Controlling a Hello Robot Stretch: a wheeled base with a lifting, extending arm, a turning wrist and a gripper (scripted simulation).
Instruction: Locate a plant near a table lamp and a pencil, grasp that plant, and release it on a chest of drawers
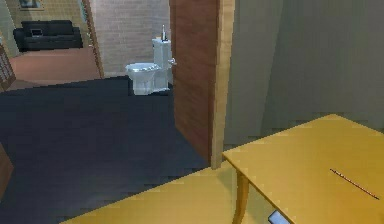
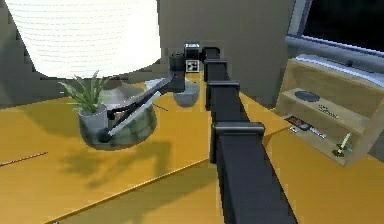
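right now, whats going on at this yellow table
The Stretch's arm reaches out over the yellow table, with its end effector at a potted plant that is held up off the table, below a white table lamp. In the forward view, what looks like a pencil lies on the table.

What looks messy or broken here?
Nothing stands out. The potted plant is held upright above the yellow table, beneath the table lamp. The pencil lies flat on the tabletop, and nothing is spilled or tipped.
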